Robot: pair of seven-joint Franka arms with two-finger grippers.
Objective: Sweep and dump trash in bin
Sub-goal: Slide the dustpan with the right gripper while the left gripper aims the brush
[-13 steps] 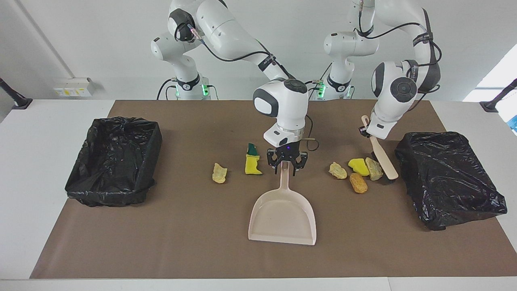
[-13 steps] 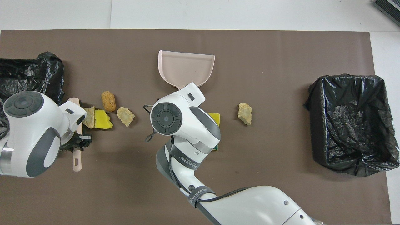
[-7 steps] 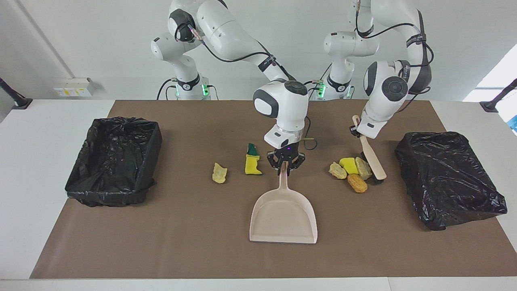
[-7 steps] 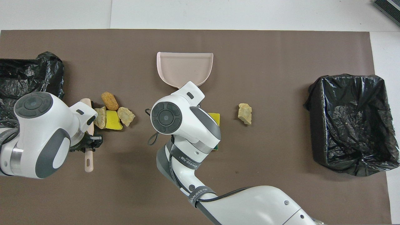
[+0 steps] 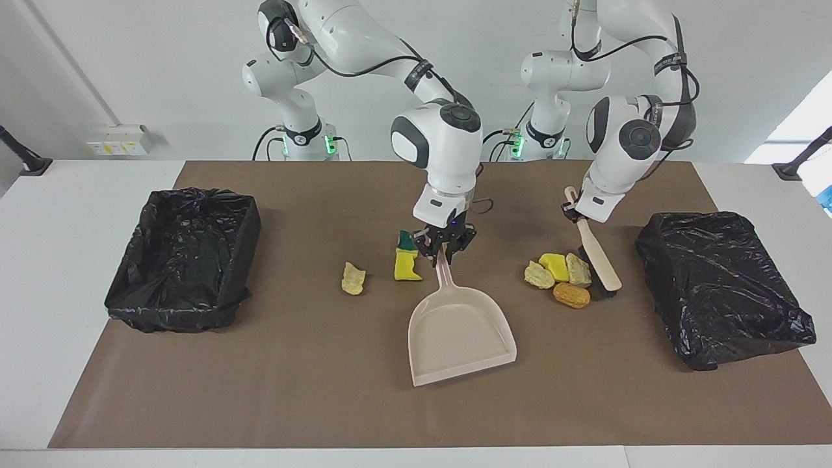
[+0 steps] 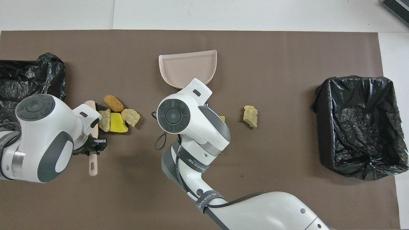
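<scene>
My right gripper (image 5: 444,249) is shut on the handle of the pale pink dustpan (image 5: 460,338), which slants down to the mat at mid-table, its mouth facing away from the robots. The overhead view hides that gripper under its own wrist; the dustpan (image 6: 188,67) shows. My left gripper (image 5: 572,212) is shut on the brush (image 5: 598,258), whose head rests against a cluster of trash (image 5: 559,279): two beige lumps, a yellow sponge chunk and an orange-brown lump (image 5: 571,295). A green-backed sponge chunk (image 5: 407,261) and a beige lump (image 5: 353,278) lie beside the handle, toward the right arm's end.
An open bin lined with black plastic (image 5: 185,257) stands at the right arm's end of the brown mat. A crumpled black-plastic heap (image 5: 721,286) sits at the left arm's end, close to the brush. In the overhead view the bin (image 6: 358,124) shows its hollow.
The right gripper closed on the dustpan handle, lifted it and swung the pan's mouth slightly toward the left arm's end. The left gripper's brush pushed the trash cluster a little toward the middle.
</scene>
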